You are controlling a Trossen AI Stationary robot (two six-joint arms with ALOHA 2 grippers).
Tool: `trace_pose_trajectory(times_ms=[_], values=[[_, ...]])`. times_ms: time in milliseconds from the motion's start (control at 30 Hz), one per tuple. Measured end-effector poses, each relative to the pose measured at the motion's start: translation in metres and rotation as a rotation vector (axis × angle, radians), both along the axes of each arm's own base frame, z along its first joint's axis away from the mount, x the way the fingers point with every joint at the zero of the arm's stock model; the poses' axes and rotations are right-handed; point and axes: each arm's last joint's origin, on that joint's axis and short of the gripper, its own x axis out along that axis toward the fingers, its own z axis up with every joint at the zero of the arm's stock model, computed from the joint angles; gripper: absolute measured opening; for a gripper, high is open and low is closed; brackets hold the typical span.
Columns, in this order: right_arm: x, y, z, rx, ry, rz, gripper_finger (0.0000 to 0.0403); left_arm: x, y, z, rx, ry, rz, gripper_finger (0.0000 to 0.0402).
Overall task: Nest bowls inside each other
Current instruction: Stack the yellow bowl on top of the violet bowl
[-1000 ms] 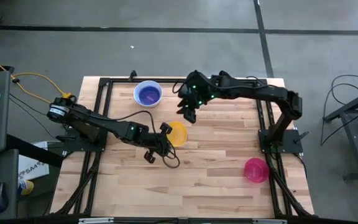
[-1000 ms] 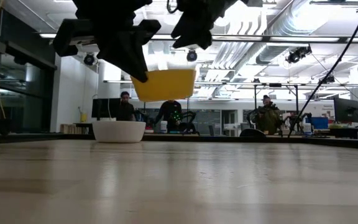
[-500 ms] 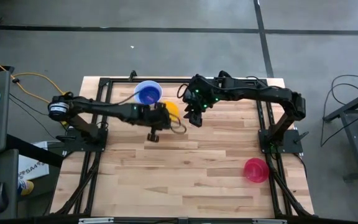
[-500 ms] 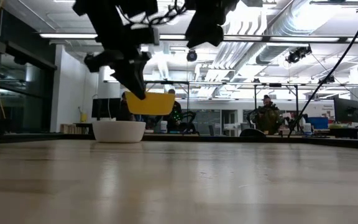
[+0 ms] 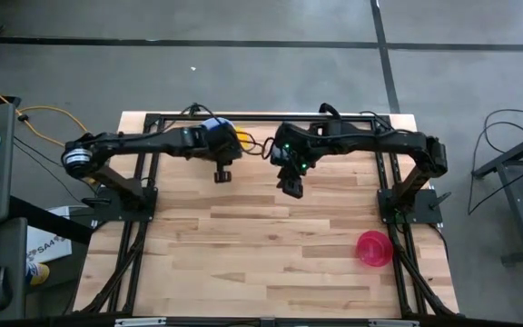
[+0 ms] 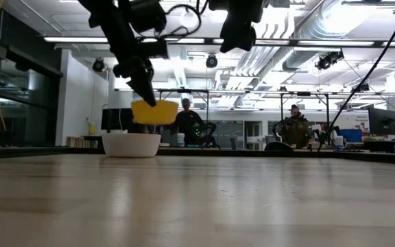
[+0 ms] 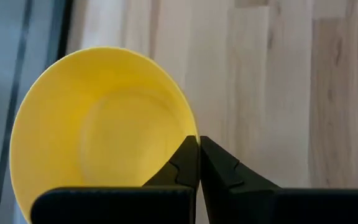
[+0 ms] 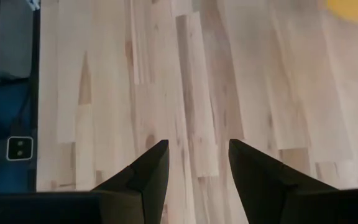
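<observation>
table [image 5: 271, 245]: pale wood planks, butt-jointed, grain visible, faint satin sheen in low view
yellow bowl [image 7: 98, 124]: smooth plastic, soft gloss
white bowl [image 6: 131, 145]: smooth, looks plastic
red-pink bowl [image 5: 373, 248]: plastic, glossy, slightly translucent
table frame [image 5: 152, 118]: black metal, matt

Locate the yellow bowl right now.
Yellow bowl hangs in the left gripper, above the white bowl at the table's far left.
</observation>
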Motion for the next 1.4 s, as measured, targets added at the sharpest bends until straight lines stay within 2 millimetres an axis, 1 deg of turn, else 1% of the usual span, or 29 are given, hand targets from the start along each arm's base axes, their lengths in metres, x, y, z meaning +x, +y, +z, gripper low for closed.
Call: trace_pose_trajectory(times_ms=[100, 267, 433, 600, 733, 967, 1100, 1400], values=[[0.0, 0.003, 0.0, 0.0, 0.002, 0.011, 0.016, -0.012, 0.006, 0.004, 0.008, -0.028, 0.032, 0.0], [0.0, 0.009, 0.0, -0.001, 0.006, 0.028, 0.016, -0.046, 0.015, -0.015, -0.018, -0.055, 0.126, 0.0], [0.002, 0.009, 0.0, -0.004, -0.009, 0.031, 0.016, -0.068, 0.014, -0.018, 0.002, -0.124, 0.168, 0.0], [0.004, 0.008, 0.002, -0.007, -0.042, 0.028, 0.016, -0.069, 0.013, -0.017, 0.033, -0.121, 0.141, 0.0], [0.007, 0.008, 0.004, -0.008, -0.071, 0.025, 0.016, -0.063, 0.016, -0.024, 0.049, -0.097, 0.12, 0.0], [0.007, 0.009, 0.004, 0.009, -0.071, 0.014, 0.016, -0.061, 0.033, -0.04, 0.04, -0.027, 0.178, 0.0], [0.007, 0.009, 0.004, 0.009, -0.071, 0.013, 0.016, -0.06, 0.041, -0.043, 0.039, -0.032, 0.192, 0.0], [0.007, 0.009, 0.004, 0.007, -0.071, 0.013, 0.016, -0.058, 0.041, -0.044, 0.035, -0.048, 0.149, 0.0]])
